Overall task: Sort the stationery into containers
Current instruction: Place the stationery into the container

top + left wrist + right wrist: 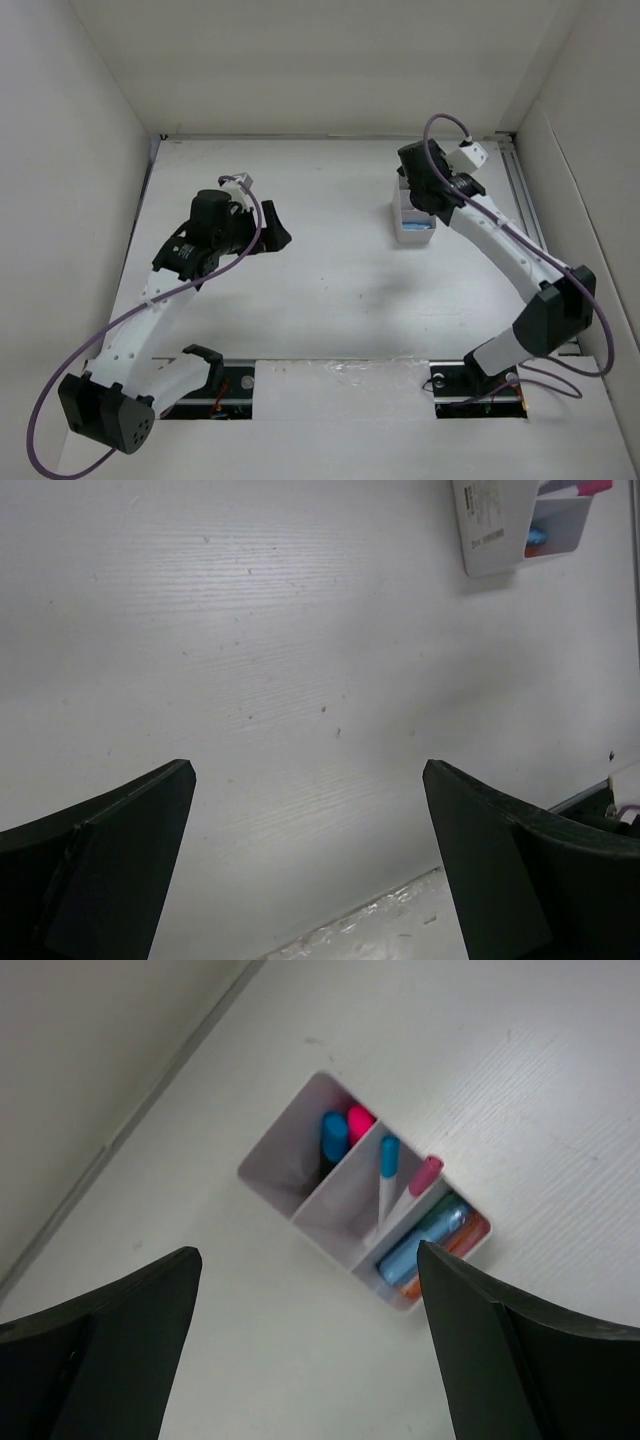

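Observation:
The white three-compartment container (300, 1150) lies on the table below my right gripper (308, 1253), which is open and holds nothing. One end compartment holds black markers with a blue cap (334, 1132) and a pink cap (359, 1120). Two thin white pens (389, 1152) stand in the middle one. Stubby pastel pieces, blue (420, 1245), green and orange, fill the third. From above, the right gripper (415, 195) hovers over the container (413, 235) at the right back. My left gripper (275, 230) is open over bare table, far left of it.
In the left wrist view the left gripper (308, 770) frames only bare table, with the container (490, 525) at the top right corner. White walls enclose the table on the left, back and right. A taped strip runs along the near edge.

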Available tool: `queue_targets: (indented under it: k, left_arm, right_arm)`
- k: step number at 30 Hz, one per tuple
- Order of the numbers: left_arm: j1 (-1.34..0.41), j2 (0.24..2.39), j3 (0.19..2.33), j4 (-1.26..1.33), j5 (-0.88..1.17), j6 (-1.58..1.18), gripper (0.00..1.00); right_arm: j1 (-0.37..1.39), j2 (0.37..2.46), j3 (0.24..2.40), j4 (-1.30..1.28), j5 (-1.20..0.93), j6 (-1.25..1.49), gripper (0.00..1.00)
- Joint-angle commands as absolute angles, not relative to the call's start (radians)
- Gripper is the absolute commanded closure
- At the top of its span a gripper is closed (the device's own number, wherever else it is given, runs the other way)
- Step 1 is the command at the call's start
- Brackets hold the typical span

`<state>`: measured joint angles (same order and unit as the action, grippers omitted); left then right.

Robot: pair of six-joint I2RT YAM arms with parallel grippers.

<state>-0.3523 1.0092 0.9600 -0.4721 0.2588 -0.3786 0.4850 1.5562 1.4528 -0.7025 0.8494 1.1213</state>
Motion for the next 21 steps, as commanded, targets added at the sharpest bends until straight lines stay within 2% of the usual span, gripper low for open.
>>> queue_targets:
  k: [1,2,3,5,11,16,21]
  left_arm:
    - [-0.356,0.956,0.996,-0.436,0.252,-0.406,0.0]
    - [-0.356,0.94,0.996,-0.436,0.241,-0.416,0.0]
    - [-0.356,0.925,0.996,-0.436,0.241,-0.416,0.0]
    - [-0.356,0.913,0.986,-0.446,0.227,-0.416,0.0]
    - [-0.356,0.881,0.986,-0.456,0.218,-0.434,0.0]
    - [-0.356,0.881,0.986,-0.434,0.248,-0.478,0.0]
    - [-0.356,0.871,0.999,-0.422,0.241,-0.517,0.0]
  right_arm:
    - [0.537,1.465,1.395,-0.657,0.661,0.979,0.05]
    - [0.549,1.442,1.382,-0.669,0.581,0.96,0.07]
    - [0.581,1.419,1.346,-0.658,0.536,0.927,0.0]
    - [0.62,1.346,1.321,-0.689,0.491,0.905,0.0]
    - [0.75,1.123,1.096,-0.54,0.062,0.829,0.0]
    - [0.842,1.013,0.928,-0.46,-0.052,0.874,0.0]
    - [0.971,0.924,0.798,-0.407,-0.063,0.917,0.0]
